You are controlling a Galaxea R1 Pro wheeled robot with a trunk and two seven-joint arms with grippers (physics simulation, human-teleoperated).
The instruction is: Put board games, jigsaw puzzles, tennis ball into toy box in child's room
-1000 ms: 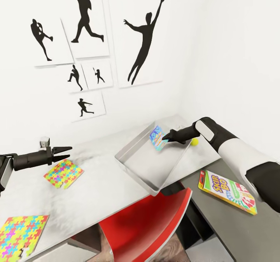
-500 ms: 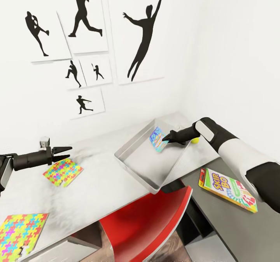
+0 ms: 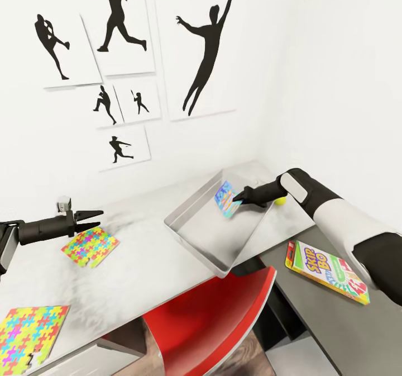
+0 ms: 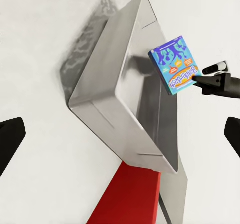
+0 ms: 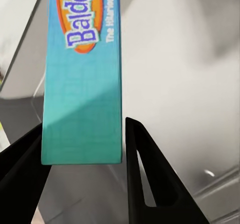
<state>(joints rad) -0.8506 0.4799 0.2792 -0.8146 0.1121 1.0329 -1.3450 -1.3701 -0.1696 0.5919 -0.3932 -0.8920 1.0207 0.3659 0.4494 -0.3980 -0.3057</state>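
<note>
Right pincer clamped on edge, left pincer spread, hovering

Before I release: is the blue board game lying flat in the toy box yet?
No. The blue board game hangs tilted over the toy box, pinched at one edge by the right gripper; the tray floor beneath is bare.

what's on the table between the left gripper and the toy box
Bare white table, seen in the head view. The nearer jigsaw puzzle lies just below the left gripper, not toward the toy box.
</note>
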